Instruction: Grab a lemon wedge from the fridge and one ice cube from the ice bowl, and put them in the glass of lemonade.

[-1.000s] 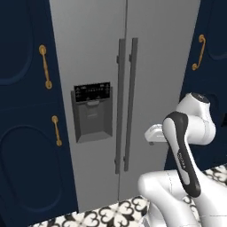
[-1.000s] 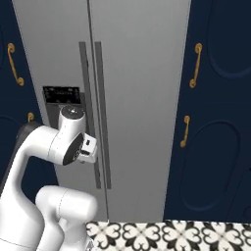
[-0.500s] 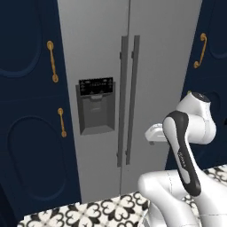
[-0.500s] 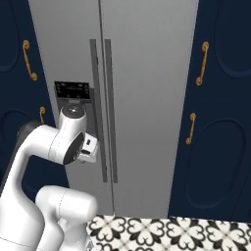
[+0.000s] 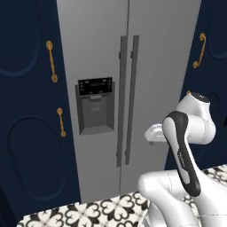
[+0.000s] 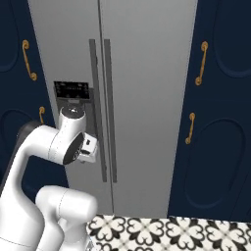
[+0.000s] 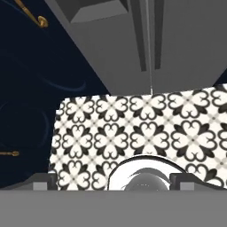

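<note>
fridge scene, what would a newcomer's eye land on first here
The tall grey fridge fills the middle, both doors shut, its twin bar handles meeting at the seam and a dark dispenser panel on the left door. Navy cabinets with gold handles flank it, above black-and-white patterned floor tiles.

Arm folded, end effector (image 7: 113,186) pointing downward.

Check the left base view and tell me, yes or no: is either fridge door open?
No: both doors of the fridge sit flush and shut, their two long bar handles side by side at the centre seam.
</note>
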You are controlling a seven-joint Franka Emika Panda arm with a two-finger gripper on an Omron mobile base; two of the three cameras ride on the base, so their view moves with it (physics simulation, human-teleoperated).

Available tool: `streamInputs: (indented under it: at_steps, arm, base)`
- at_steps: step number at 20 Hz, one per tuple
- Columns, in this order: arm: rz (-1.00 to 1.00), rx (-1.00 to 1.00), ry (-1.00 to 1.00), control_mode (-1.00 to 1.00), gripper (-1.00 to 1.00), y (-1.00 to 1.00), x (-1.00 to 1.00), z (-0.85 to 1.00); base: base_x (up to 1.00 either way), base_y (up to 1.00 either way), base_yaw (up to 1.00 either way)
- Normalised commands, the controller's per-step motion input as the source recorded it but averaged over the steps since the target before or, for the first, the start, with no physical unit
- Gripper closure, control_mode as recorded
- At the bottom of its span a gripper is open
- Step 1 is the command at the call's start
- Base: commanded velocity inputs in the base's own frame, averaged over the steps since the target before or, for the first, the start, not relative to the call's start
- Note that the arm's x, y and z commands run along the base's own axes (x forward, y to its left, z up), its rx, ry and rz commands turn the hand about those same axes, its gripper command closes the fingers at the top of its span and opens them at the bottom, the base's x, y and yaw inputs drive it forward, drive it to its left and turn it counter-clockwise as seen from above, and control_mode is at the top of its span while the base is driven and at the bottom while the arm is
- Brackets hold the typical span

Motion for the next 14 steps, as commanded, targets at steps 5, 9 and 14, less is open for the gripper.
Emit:
streamInputs:
  at_steps: [5, 9, 14]
  arm:
    - [0.0, 0.0, 0.0, 1.0, -1.0, 0.0, 0.0, 0.0]
    - [0.0, 0.0, -0.03, -1.0, -1.0, -0.05, 0.01, 0.0]
    - [-0.04, 0.0, -0.13, -1.0, -1.0, -0.23, 0.42, 0.06]
  base:
    - [-0.01, -0.18, 0.0]
    - [0.0, -0.01, 0.0]
    - [0.0, 0.0, 0.0]
